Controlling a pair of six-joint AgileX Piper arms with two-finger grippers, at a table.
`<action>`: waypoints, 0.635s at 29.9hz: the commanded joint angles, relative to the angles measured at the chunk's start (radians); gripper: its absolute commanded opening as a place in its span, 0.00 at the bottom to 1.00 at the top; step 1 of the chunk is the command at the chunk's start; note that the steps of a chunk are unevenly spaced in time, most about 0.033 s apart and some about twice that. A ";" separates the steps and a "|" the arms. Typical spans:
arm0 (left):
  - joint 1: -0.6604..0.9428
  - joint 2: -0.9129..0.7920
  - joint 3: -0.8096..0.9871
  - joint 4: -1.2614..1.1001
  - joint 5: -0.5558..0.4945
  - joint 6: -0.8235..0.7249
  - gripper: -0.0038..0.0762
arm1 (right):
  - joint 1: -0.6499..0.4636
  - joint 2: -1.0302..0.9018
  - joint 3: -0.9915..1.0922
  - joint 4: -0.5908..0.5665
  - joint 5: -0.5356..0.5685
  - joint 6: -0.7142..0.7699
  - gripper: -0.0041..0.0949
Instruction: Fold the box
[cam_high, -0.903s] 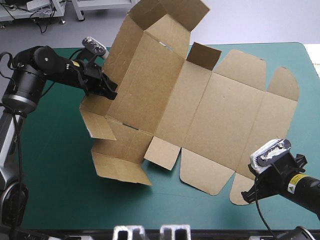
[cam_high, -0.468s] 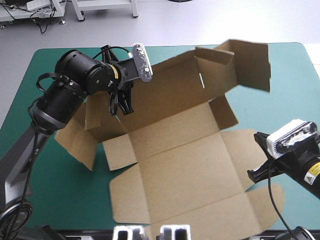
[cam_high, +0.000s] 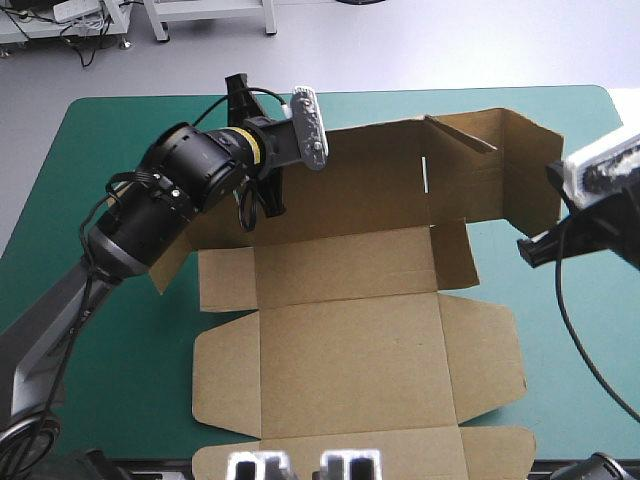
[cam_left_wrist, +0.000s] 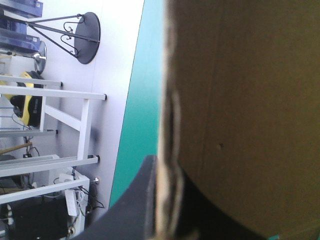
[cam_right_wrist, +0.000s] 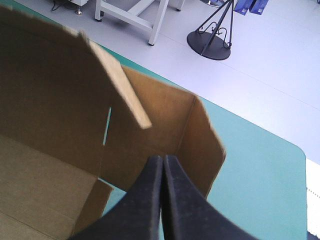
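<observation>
1. The box (cam_high: 350, 330) lay opened out as a cut brown sheet over the middle of the teal-green surface (cam_high: 90, 150). Its near panels were flat and ran to the surface's near edge.
2. The far panel (cam_high: 350, 185) stood raised as an upright wall across the width of the sheet, toward the far edge of the surface.
3. At the right end of that wall, an end flap (cam_high: 525, 170) was bent round toward the near side, making a corner. A smaller flap leaned inward near the top of the same corner.
4. The left pincer (cam_high: 262, 210) was clamped on the raised wall near its left end. In the left wrist view, the board's raw edge ran between the two black fingers (cam_left_wrist: 135, 205), which were all but closed on it.
5. The right pincer (cam_high: 535, 250) hung at the right side of the surface, just beside the end flap's outer edge. Contact could not be judged.
6. In the right wrist view, its fingers were pressed together into one point with nothing between them. The box corner lay just ahead of them.
</observation>
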 joint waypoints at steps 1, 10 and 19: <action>-0.049 -0.060 0.063 0.096 -0.146 -0.026 0.03 | 0.003 0.089 -0.145 -0.053 -0.011 -0.016 0.02; -0.140 -0.136 0.349 0.531 -0.245 -0.342 0.03 | 0.003 0.294 -0.343 -0.087 0.087 -0.045 0.02; -0.140 -0.244 0.648 0.881 -0.408 -0.680 0.03 | -0.059 0.463 -0.358 0.031 0.056 -0.068 0.02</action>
